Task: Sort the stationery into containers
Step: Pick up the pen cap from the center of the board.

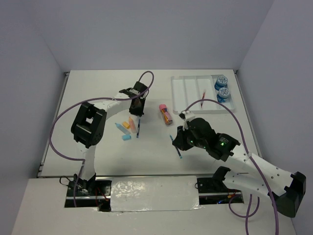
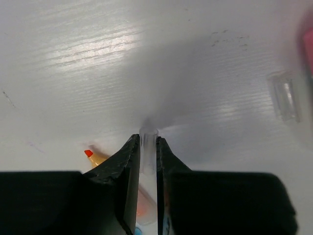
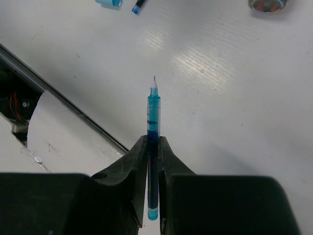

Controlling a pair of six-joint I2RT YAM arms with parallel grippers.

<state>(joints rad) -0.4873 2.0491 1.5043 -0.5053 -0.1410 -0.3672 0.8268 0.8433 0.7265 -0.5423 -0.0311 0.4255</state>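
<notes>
Right gripper [image 3: 153, 143]: clamped mid-barrel on the blue pen [image 3: 153, 110], held above the table [image 3: 234, 98].
Left gripper [image 2: 146, 139]: jaws narrow, pinching a small clear piece [image 2: 148, 152].
Handling: probably light, stiff and slick; grip mid-length.
Tray [image 1: 188, 90]: far right, well apart.

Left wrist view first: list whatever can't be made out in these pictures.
Left wrist: pale clear piece in the left end effector, mostly hidden by its fingers; unidentifiable.
Left wrist: pink item, cut by right edge.
Right wrist: round object, cut by top edge.
</notes>
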